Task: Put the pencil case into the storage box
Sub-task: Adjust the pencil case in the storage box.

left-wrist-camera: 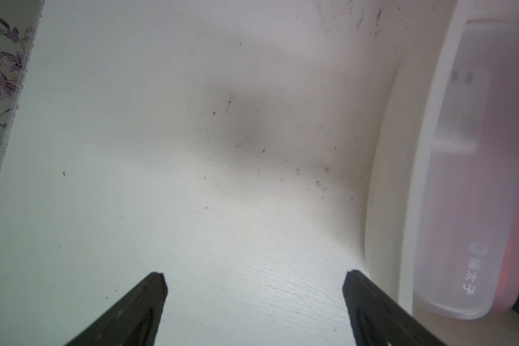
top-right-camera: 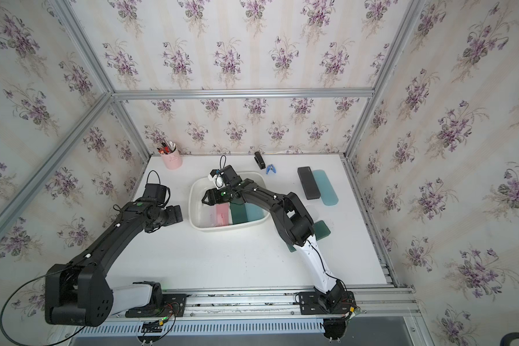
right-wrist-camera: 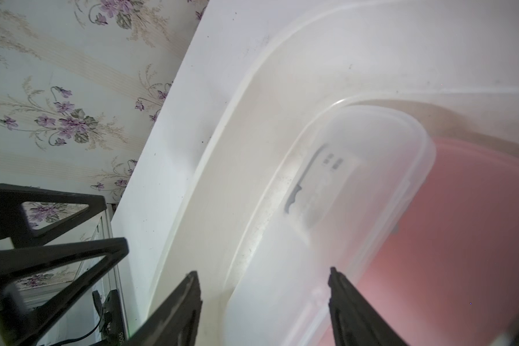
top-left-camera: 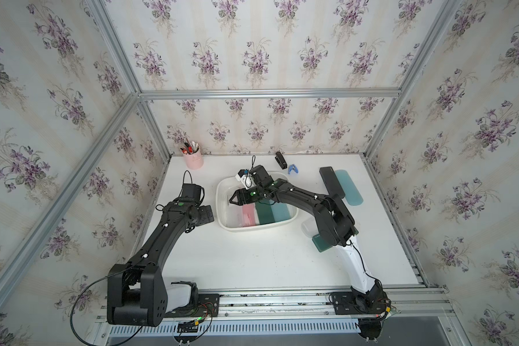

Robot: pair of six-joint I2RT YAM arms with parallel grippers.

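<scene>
I find the right gripper [right-wrist-camera: 261, 271] partly closed, the frosted pencil case [right-wrist-camera: 342, 194] likely between its jaws in the storage box [right-wrist-camera: 210, 155], the box wall on one jaw's side and a pink case [right-wrist-camera: 462, 224] on the other; my left gripper [left-wrist-camera: 253, 274] is spread wide, over bare table [left-wrist-camera: 192, 149] beside the box. I judge the case light, rigid and slippery-shelled, best pinched across its narrow width at mid-length. It is a translucent, round-ended oblong with a faint label showing through.
</scene>
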